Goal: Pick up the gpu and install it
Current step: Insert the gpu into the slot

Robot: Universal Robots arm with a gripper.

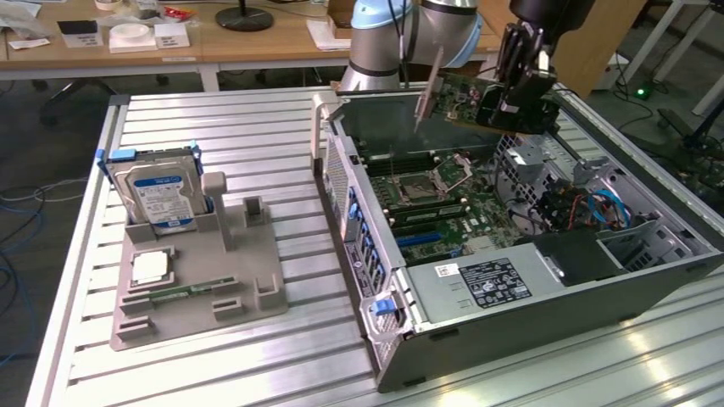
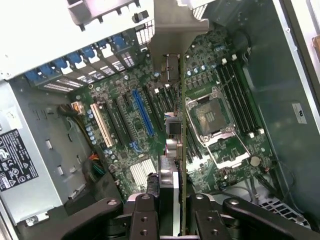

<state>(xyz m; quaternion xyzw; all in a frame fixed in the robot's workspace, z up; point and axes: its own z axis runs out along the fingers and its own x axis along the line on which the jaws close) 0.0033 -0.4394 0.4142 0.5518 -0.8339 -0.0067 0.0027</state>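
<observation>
end effector point(image 1: 518, 95) clamped on gpu point(image 1: 464, 95) | gpu held on edge, upper centre-right of exterior frame, above open computer case point(image 1: 565, 309) | hard drive point(image 1: 158, 191) upright in holder point(image 1: 243, 254), exterior view's left

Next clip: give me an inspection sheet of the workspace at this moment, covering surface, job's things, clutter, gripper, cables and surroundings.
Surface: slotted metal table bearing an open computer case and a grey holder.
Job's things: gpu held in the air above the case's motherboard, not seated in a slot.
Clutter: hard drive upright in the holder; processor chip lying flat in it.
Gripper: gripper shut on the gpu.
Cables: blue and orange cables inside the case; loose cables on the floor at the exterior view's left.
Surroundings: wooden desks behind, with small items.
</observation>
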